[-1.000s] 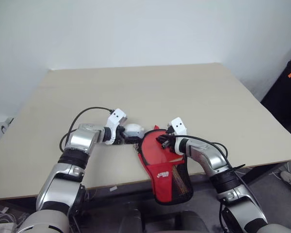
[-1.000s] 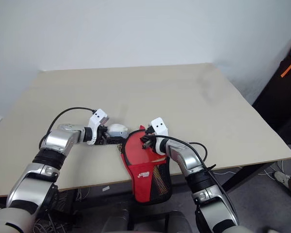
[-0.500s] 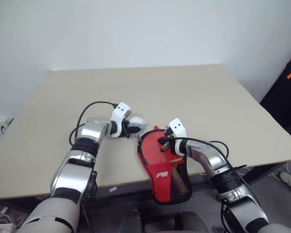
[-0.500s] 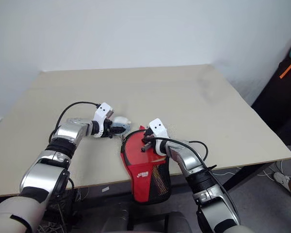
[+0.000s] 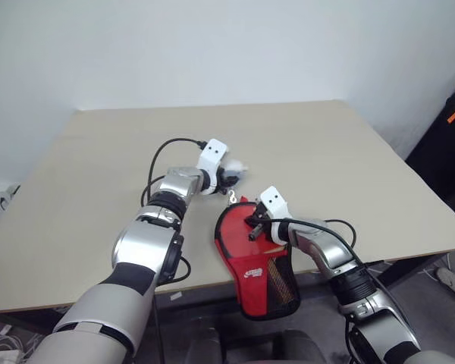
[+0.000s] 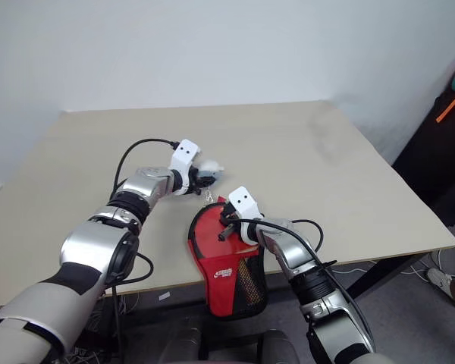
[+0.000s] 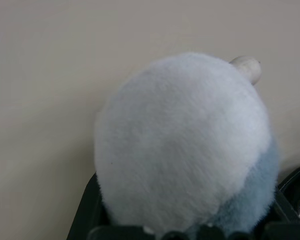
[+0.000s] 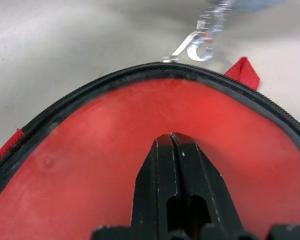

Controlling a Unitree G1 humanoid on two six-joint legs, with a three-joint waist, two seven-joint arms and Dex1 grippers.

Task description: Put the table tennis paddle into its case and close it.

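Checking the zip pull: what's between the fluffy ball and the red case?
A small silver clasp bridges the gap from the fluffy ball to the case at its black rim, over bare table. Clearest in the right wrist view.

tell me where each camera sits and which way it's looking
Head stereo pair: looks forward and down at the table, case and both arms.
Left wrist: looks along the left claw at the fluffy pompom it grips.
Right wrist: looks along the shut right claw pressed on the case's red panel.
Shared: the zip pull shows in the head and right wrist views.
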